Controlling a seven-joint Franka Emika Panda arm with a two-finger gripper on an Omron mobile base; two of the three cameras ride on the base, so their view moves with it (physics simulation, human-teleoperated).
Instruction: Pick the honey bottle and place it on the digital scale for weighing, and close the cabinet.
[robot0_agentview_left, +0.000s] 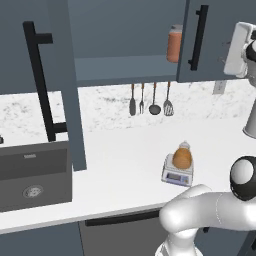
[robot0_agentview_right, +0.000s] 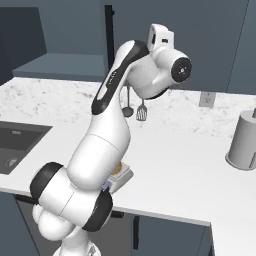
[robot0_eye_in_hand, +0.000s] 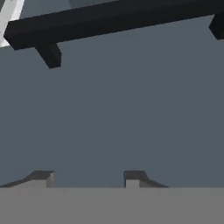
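honey bottle (robot0_agentview_left: 182, 158) sits on digital scale (robot0_agentview_left: 177, 175); cabinet (robot0_agentview_left: 70, 90) open.

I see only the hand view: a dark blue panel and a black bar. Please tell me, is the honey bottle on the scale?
Observer: Yes. The honey bottle stands on the digital scale, on the white counter.
Operator: And the cabinet, is it closed?
Observer: No. The cabinet is open; its left door stands swung out wide.
Operator: Is something inside it?
Observer: A reddish jar with a grey lid stands on the inner shelf, at the right end.
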